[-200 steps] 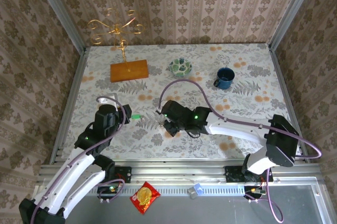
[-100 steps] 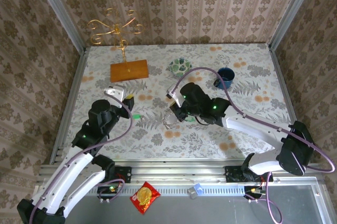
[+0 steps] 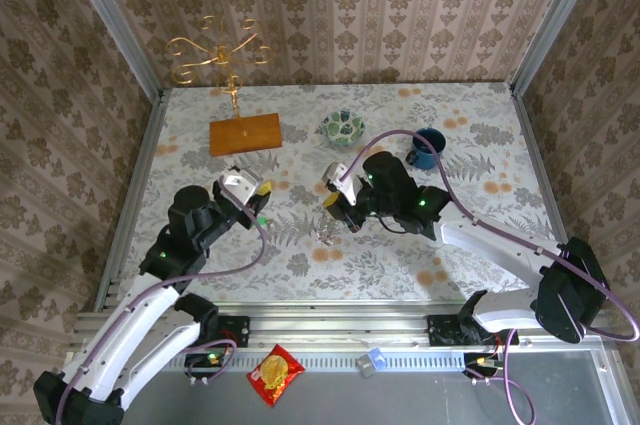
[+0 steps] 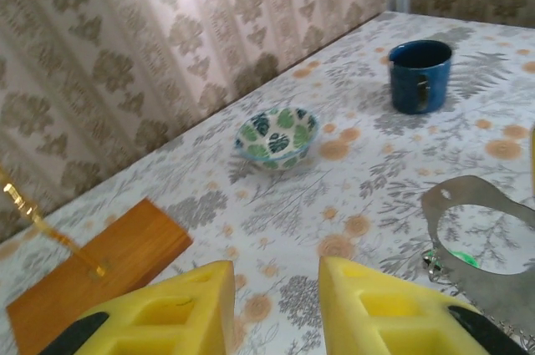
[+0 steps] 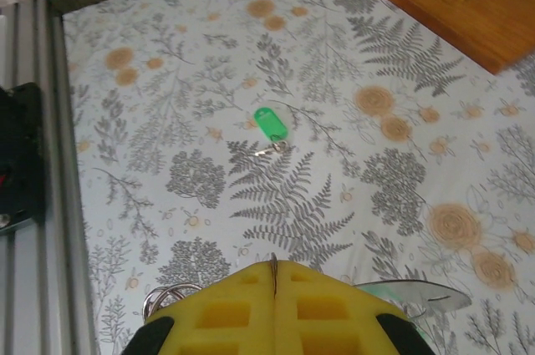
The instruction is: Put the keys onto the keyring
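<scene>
Our right tool [image 5: 274, 276], clamped on the silvery keyring [image 3: 325, 235], has carried it up and back; our left tool [image 4: 276, 270], apart and empty, hovers beside the unthreaded green key [image 5: 270, 123].

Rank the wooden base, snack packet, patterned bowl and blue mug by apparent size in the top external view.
1. Wooden base.
2. Snack packet.
3. Patterned bowl and blue mug: too alike to rank.

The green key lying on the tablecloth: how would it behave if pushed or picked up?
The green key looks tiny and thin, so probably very light and apt to slide when nudged. It lies flat on the tablecloth, so pinching it up may be fiddly.
</scene>
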Controlling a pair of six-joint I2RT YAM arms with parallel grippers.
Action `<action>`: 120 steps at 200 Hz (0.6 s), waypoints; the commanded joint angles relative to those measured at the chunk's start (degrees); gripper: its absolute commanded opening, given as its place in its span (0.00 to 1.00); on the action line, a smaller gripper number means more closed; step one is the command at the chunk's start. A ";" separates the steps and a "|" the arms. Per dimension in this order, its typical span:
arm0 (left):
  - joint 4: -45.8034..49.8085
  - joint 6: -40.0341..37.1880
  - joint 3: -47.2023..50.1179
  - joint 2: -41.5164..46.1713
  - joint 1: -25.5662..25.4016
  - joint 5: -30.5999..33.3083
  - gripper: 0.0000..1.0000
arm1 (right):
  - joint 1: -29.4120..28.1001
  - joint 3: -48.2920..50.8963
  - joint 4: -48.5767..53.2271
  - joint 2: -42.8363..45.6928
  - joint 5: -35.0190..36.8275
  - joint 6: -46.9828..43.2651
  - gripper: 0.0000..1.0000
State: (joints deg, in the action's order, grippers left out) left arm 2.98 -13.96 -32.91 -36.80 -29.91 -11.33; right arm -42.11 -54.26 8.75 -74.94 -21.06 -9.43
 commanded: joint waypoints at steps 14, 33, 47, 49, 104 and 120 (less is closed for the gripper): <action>-7.86 -9.04 6.42 -0.21 -0.15 -15.81 0.27 | 0.76 0.05 -3.24 1.87 -7.42 -3.16 0.00; -10.66 -9.88 7.81 -1.34 -0.24 -18.94 0.23 | 0.80 -0.31 -2.73 1.65 -8.87 -3.66 0.00; -10.81 -9.74 7.27 -2.81 -0.32 -21.15 0.22 | 0.80 -0.61 -2.37 1.56 -9.58 -4.10 0.00; -10.74 -9.70 7.20 -3.05 -0.32 -21.60 0.22 | 0.86 -0.66 -2.39 1.55 -9.65 -4.13 0.00; -7.38 -11.15 5.16 -8.51 -0.47 -34.96 0.21 | 0.62 -1.49 -0.91 0.67 -11.48 -6.37 0.00; -7.35 -11.19 4.91 -9.87 -0.66 -36.31 0.21 | 0.31 -1.80 -0.50 0.28 -12.03 -7.15 0.00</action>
State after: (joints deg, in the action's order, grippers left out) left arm -4.67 -23.33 -25.67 -45.30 -30.02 -40.60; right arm -41.50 -54.26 7.94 -74.85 -30.11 -14.15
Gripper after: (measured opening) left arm 0.211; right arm 0.051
